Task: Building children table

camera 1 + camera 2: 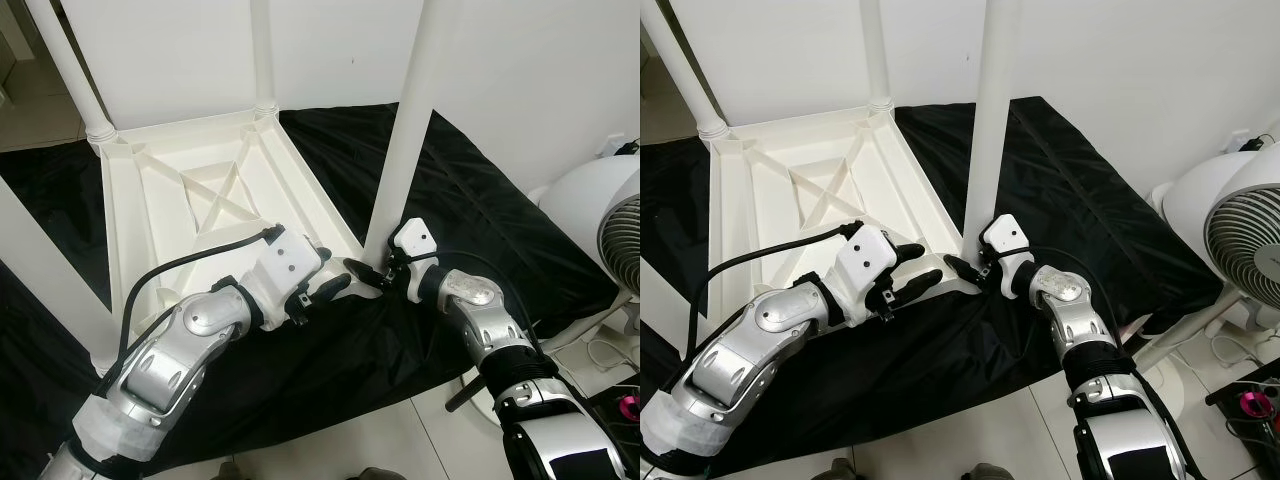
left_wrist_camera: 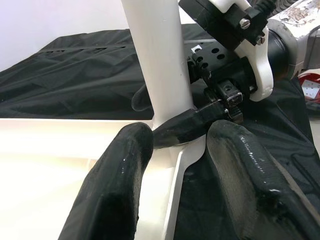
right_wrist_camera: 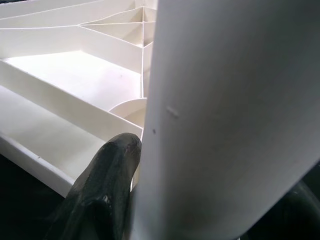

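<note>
The white tabletop [image 1: 215, 195] lay upside down on a black cloth [image 1: 470, 215], legs pointing up. Left gripper [image 1: 345, 284] sat at its near corner, fingers [image 2: 112, 185] spread apart and empty. Right gripper [image 1: 382, 272] was clamped around the base of the corner leg [image 1: 405, 130]; whether that leg was fully seated in its socket remained unclear. A white fan [image 1: 605, 225] stood far right.
</note>
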You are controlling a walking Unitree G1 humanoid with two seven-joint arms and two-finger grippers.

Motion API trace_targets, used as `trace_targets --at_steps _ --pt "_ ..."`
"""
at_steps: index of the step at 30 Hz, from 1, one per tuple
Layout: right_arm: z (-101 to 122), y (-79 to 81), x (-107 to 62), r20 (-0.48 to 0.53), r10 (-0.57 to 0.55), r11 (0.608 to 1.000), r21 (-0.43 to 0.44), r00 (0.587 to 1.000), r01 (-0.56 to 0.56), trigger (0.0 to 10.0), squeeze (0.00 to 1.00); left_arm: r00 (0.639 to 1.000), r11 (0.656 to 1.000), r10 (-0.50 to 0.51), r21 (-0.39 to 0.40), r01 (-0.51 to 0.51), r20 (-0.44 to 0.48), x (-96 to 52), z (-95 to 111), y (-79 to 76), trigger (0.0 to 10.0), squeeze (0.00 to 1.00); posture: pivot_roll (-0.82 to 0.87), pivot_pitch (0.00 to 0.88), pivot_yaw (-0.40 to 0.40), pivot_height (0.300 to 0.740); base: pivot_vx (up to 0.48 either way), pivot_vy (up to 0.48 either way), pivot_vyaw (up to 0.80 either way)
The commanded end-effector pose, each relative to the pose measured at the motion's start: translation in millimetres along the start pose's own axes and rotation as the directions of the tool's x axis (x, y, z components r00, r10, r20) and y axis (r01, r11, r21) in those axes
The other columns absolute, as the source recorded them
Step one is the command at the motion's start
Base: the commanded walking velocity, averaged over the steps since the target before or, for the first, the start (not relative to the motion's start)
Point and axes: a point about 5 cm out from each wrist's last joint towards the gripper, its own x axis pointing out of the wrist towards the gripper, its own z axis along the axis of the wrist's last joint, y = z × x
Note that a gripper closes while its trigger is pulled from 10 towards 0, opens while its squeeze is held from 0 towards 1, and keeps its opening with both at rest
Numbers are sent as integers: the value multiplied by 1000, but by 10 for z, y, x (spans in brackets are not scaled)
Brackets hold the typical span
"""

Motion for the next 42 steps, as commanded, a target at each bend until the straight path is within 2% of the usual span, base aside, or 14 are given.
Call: trace_targets --at_steps 1,11,13,17,19,21,22,23,29,32,33,34,40,42 --pt "-21 74 5 2 -33 999 4 999 33 10000 0 1000 1000 -29 9 29 -7 -14 8 -12 10000 0 -46 37 5 740 0 0 0" --pt "-72 188 6 -4 -247 968 41 969 247 10000 0 1000 1000 -20 4 20 -14 -30 -6 -9 10000 0 -51 42 4 740 0 0 0" --pt "-77 289 56 -7 -336 937 93 942 335 10000 0 1000 1000 -21 4 21 -16 -26 -13 -12 10000 0 -49 41 6 740 0 0 0" --pt "-60 378 105 -12 -404 907 127 915 402 10000 0 1000 1000 -17 7 17 -16 -18 -10 -1 10000 0 -43 39 6 740 0 0 0" --pt "-36 481 182 -31 -496 855 160 868 494 10000 0 1000 1000 -7 12 7 -18 -13 -6 21 10000 0 -40 40 5 740 0 0 0" --pt "-8 579 241 -38 -537 823 199 843 533 10000 0 1000 1000 -2 14 2 -18 -14 -4 25 10000 0 -30 35 -1 740 0 0 0" --pt "-8 579 241 -38 -537 823 199 843 533 10000 0 1000 1000 -2 14 2 -18 -14 -4 25 10000 0 -30 35 -1 740 0 0 0" --pt "15 639 266 -27 -539 815 236 842 530 10000 1000 1000 1000 1 12 -1 -17 -14 -3 23 10000 0 -27 34 -6 740 0 0 0" --pt "70 691 259 17 -549 812 249 836 528 10000 1000 1000 1000 7 11 -7 -16 -9 -6 20 10000 0 -29 30 -9 740 0 0 0" --pt "106 651 166 57 -559 812 240 827 532 10000 1000 1000 1000 7 10 -7 -15 -3 -9 13 10000 0 -29 25 -10 740 0 0 0" --pt "110 638 128 68 -562 812 236 824 534 10000 894 1000 1000 7 9 -7 -15 -1 -13 9 10000 0 -35 21 -10 740 0 0 0" --pt "113 634 107 72 -566 810 231 821 538 10000 0 1000 1000 6 8 -6 -16 1 -17 7 10000 0 -35 21 -10 740 0 0 0" --pt "104 637 -32 80 -578 803 235 812 548 10000 0 1000 1000 -25 -16 25 -10 10 -29 -59 10000 0 -44 24 -6 740 0 0 0" --pt "114 656 -72 94 -574 805 245 813 540 10000 0 995 995 -98 -33 98 4 -9 -26 -149 10000 0 -47 26 -2 740 0 0 0"
